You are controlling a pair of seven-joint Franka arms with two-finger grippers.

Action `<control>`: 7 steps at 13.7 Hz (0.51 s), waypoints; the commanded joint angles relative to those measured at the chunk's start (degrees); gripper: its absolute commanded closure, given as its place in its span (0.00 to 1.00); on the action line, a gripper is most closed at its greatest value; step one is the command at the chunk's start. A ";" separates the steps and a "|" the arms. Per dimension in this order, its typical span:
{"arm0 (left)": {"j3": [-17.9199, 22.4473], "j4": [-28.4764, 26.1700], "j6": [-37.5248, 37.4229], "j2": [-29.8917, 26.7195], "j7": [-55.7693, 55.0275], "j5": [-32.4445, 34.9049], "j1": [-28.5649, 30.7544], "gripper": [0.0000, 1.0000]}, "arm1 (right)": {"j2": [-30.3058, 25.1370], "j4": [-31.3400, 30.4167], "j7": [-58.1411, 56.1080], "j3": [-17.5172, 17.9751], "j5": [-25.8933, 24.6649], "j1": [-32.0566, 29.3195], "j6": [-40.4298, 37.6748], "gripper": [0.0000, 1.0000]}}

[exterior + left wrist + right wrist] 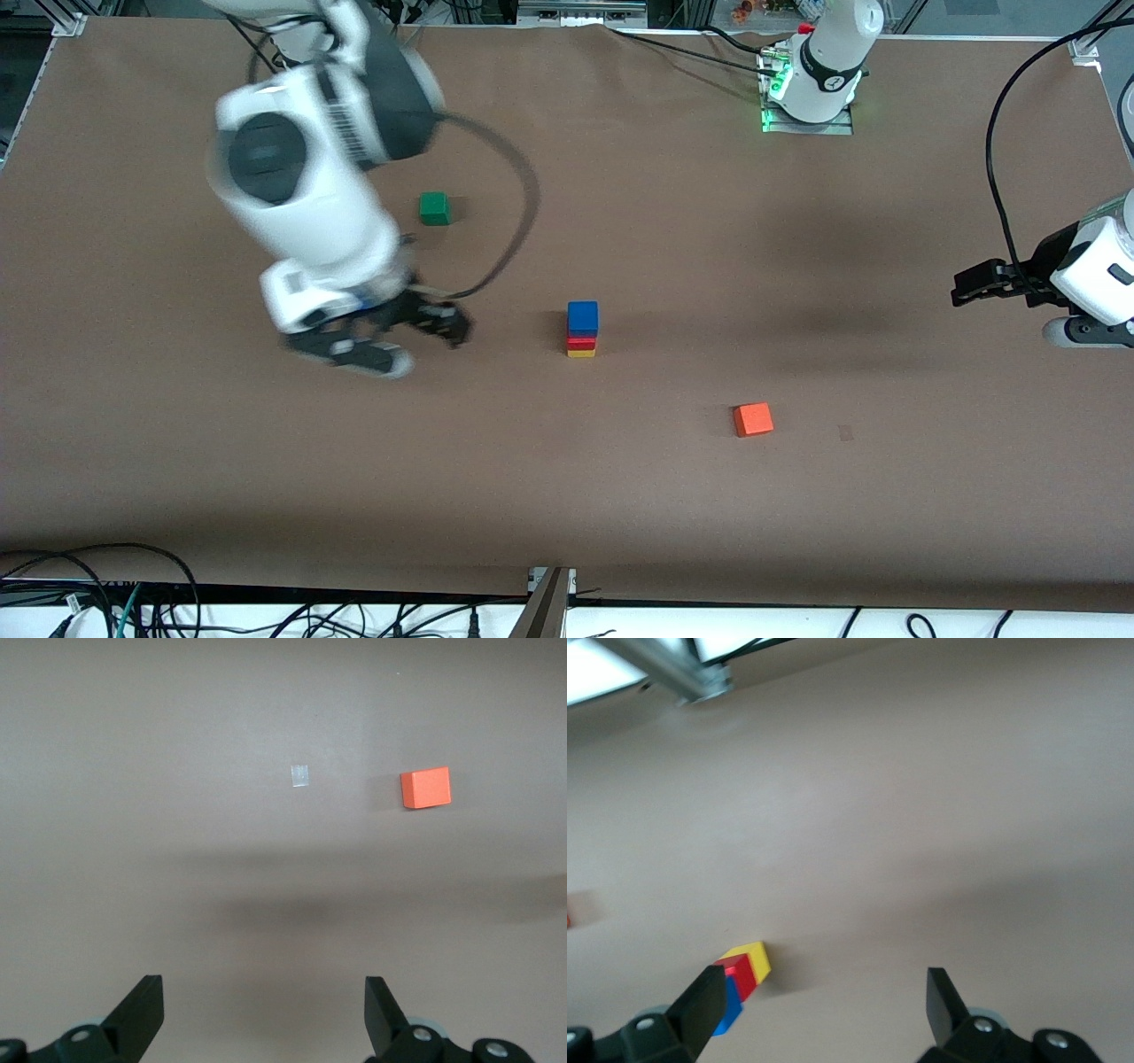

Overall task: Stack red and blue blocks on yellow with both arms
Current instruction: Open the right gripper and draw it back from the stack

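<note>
Brown table [797, 496] — blue block [582, 315] on red block [581, 341] on yellow [581, 353].

On the desk [620, 496] three cubes make one stack near the middle: the yellow cube [581, 353] lies at the bottom, the red cube [581, 341] on it, and the blue cube [582, 316] on top. The green cube [434, 208] lies farther from the front camera, toward the right arm's end. The orange cube [753, 419] lies nearer to the camera, toward the left arm's end.

The right end effector [403, 341] hangs over the desk beside the stack, its fingers apart. The left end effector [974, 288] waits over the left arm's end of the desk, fingers apart.
</note>
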 commanded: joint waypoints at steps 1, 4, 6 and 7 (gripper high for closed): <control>0.01 1.32 -0.43 0.48 0.22 -1.20 0.08 0.00 | -4.91 -4.07 -5.26 1.28 5.48 -7.20 -5.30 0.00; 0.01 1.32 -0.52 0.48 0.40 -1.11 -0.09 0.00 | -15.52 -16.16 -14.74 0.14 5.50 -11.35 -6.82 0.00; 0.01 1.32 -0.43 0.48 0.31 -0.85 -0.35 0.00 | -23.87 -26.98 -16.53 -0.83 2.36 -11.88 -4.99 0.00; 0.01 1.40 -0.43 0.48 0.31 -0.85 -0.36 0.00 | -27.48 -30.77 -19.58 -0.92 -0.45 -13.02 -4.71 0.00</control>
